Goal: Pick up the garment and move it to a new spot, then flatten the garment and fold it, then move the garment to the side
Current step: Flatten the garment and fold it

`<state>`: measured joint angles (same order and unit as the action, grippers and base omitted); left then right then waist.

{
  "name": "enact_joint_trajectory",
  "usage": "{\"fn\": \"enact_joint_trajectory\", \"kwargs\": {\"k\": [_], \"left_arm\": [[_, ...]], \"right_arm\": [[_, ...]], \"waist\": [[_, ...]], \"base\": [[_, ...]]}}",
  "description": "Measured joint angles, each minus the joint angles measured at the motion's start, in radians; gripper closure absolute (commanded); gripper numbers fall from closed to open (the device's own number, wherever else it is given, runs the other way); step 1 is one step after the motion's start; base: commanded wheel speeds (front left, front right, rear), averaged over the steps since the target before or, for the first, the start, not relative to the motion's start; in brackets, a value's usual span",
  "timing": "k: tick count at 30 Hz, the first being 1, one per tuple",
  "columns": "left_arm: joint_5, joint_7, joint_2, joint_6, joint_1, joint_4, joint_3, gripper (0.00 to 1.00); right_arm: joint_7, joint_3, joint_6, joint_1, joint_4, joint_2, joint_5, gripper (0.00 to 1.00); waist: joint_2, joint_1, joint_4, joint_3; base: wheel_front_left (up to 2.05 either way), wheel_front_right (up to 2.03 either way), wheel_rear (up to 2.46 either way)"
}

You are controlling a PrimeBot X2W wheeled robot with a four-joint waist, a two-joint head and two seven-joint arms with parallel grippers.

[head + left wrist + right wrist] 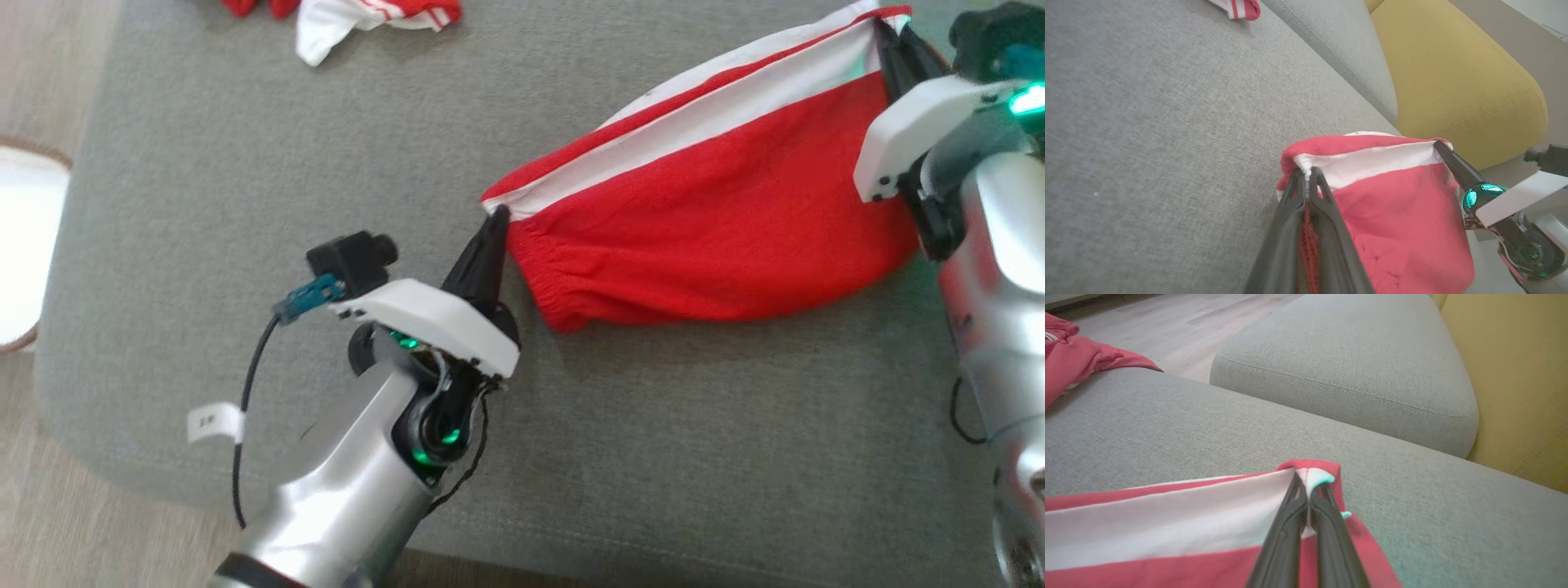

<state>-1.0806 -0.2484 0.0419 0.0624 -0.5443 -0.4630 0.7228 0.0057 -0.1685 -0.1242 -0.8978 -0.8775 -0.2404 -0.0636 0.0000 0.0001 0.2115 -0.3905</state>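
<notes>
Surface: grey fabric sofa seat [245,204], with pale wood floor [49,82] past its left edge. A second grey cushion [1351,363] and a yellow cushion [1453,73] lie on the far right.
Cut off or unclear: the right end of the garment [718,237] passes behind the right arm's white casing. A second red and white cloth [359,16] left of centre is cropped by the top edge. A pale round object [24,245] on the floor is cropped at the left and too washed out to identify.
Garment direction: its long axis runs from near left to far right. A white band edged in red lies along the far side, and a gathered red hem faces the near left.
Garment place: right of centre on the seat, stretched between the two grippers, its red body sagging onto the fabric.
Left gripper [496,216]: fingers pinched together on the left corner of the white band.
Right gripper [886,37]: fingers pinched together on the far right corner of the band.
</notes>
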Motion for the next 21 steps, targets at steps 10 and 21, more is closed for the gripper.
{"fn": "enact_joint_trajectory", "kwargs": {"k": [10, 21], "left_arm": [[0.002, -0.001, -0.001, 0.034, -0.041, 0.017, 0.03, 1.0], [0.219, -0.001, -0.001, 0.042, 0.022, 0.126, -0.049, 0.0]], "right_arm": [[-0.055, -0.058, 0.0, -0.102, -0.194, -0.006, -0.029, 0.33], [-0.168, -0.046, 0.0, -0.173, -0.318, -0.029, -0.007, 0.0]], "waist": [[0.0, 0.0, 0.03, -0.009], [0.0, 0.0, 0.037, 0.016]], "base": [[0.0, 0.0, 0.0], [0.0, 0.0, 0.0]]}}
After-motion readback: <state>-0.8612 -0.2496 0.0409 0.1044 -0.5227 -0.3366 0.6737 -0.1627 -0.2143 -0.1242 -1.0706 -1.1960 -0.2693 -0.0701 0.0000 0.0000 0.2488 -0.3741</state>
